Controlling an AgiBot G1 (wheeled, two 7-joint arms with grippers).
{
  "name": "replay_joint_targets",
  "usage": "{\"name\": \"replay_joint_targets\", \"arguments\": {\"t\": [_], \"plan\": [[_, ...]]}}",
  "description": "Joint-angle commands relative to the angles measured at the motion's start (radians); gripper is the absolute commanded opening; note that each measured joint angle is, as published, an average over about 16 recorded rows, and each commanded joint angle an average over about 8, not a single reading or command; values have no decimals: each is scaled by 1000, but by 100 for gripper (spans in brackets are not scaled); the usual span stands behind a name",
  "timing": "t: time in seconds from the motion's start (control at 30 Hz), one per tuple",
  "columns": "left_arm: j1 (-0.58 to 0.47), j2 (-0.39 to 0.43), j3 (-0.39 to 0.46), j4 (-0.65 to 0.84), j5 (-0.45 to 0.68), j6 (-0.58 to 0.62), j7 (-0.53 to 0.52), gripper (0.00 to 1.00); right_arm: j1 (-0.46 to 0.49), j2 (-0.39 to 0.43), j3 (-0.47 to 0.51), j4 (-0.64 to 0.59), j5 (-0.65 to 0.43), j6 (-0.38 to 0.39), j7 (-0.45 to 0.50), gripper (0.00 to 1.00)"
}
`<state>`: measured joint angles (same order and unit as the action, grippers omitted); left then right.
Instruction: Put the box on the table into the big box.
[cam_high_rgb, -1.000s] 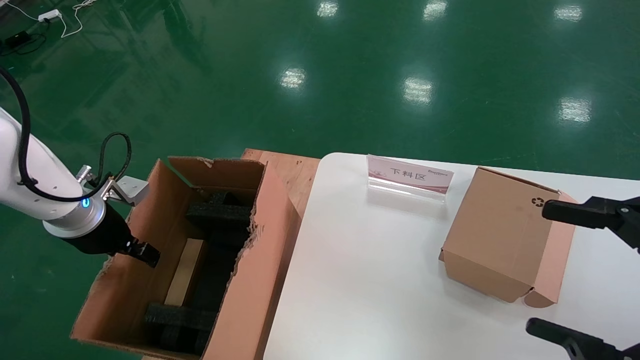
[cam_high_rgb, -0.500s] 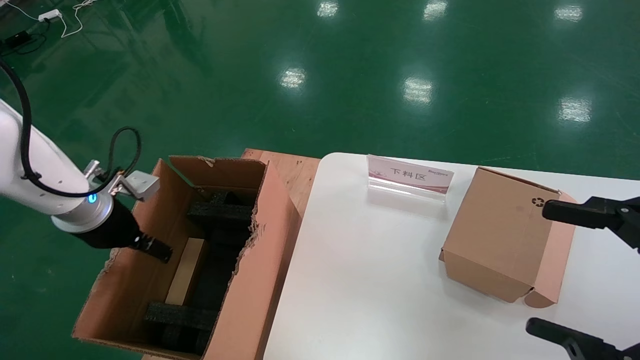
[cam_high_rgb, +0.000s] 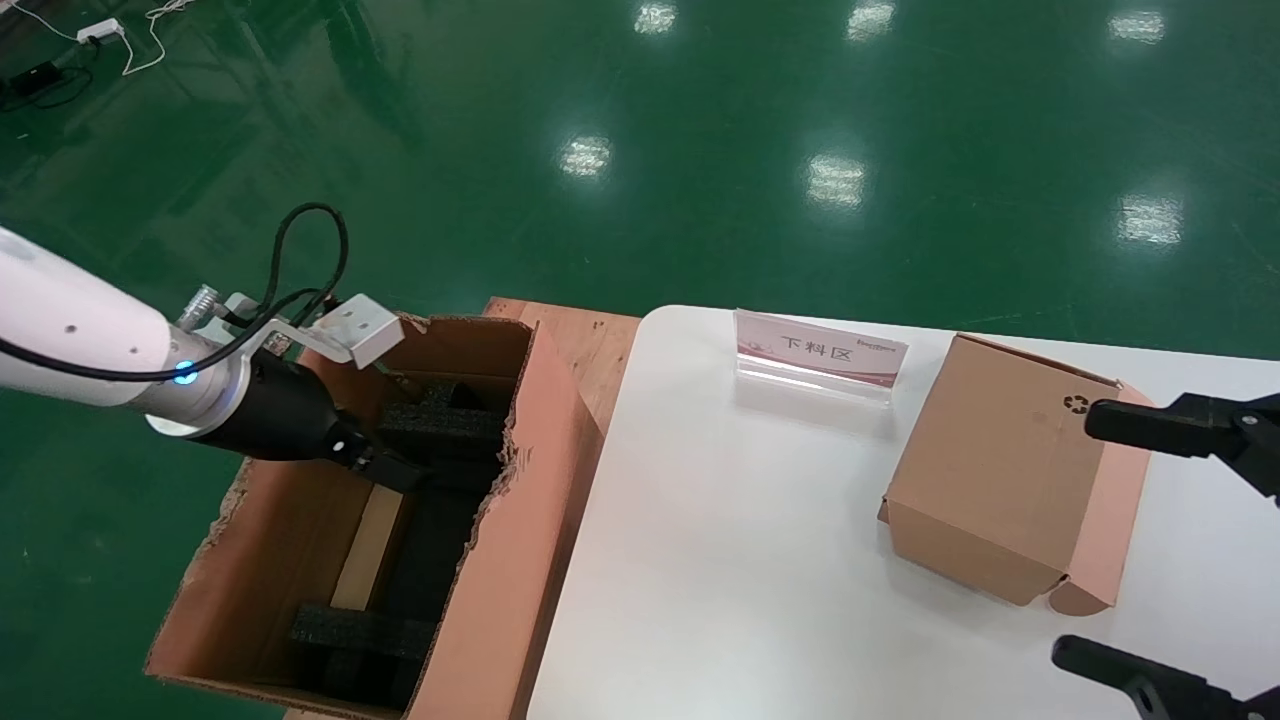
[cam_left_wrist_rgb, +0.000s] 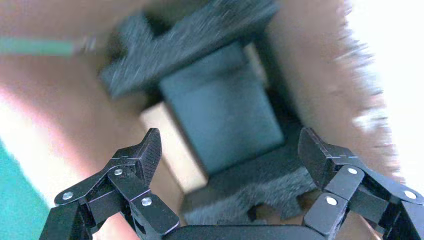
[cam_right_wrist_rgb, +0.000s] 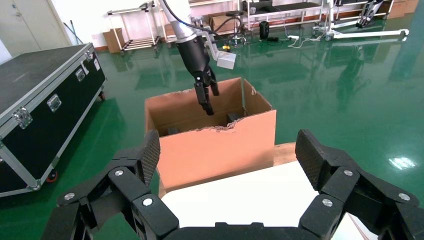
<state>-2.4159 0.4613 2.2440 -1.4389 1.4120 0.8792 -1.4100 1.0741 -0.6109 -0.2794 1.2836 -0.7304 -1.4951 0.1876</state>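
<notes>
**A:** Where is the box (cam_high_rgb: 368, 545) at this point?

**B:** On the white table, at its right side. It shows as the cube-like brown carton with the recycling symbol.

**A:** And the left gripper (cam_high_rgb: 400, 470)?

**B:** It sits over the big box's far half, just above the upper foam piece. In its own wrist view the left gripper (cam_left_wrist_rgb: 230, 150) has its fingers spread wide with nothing between them. So I judge the drop is still to be made.

**A:** What's the best way out?

**B:** Go straight up and keep the fingers wide. Don't swing toward the worktop (cam_high_rgb: 740, 560) until they're above the ragged torn rim (that edge looks ready to catch a fingertip). Stay off the foam too, since a nudge could shift the insert.

**A:** What about the right arm?

**B:** Its right gripper (cam_high_rgb: 1075, 535) is parked at the worktop's right edge, fingers apart and empty, beside the cube-like carton (cam_high_rgb: 1000, 470).

**A:** Is there any writing?

**B:** The small standing sign (cam_high_rgb: 820, 350) reads 下料区. The cube-like carton carries a black recycling symbol (cam_high_rgb: 1076, 403). No brand is legible anywhere.
</notes>
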Motion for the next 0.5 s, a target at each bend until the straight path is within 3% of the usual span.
{"name": "replay_joint_targets", "arguments": {"t": [0.03, 0.27, 0.5], "plan": [[-2, -30, -31, -14, -31, -12, 91, 100, 0, 0, 0, 0, 0, 0, 0, 100], [14, -124, -125, -30, -157, -19, 376, 100, 0, 0, 0, 0, 0, 0, 0, 100], [35, -199, -185, -36, -260, -19, 576, 100, 0, 0, 0, 0, 0, 0, 0, 100]]}}
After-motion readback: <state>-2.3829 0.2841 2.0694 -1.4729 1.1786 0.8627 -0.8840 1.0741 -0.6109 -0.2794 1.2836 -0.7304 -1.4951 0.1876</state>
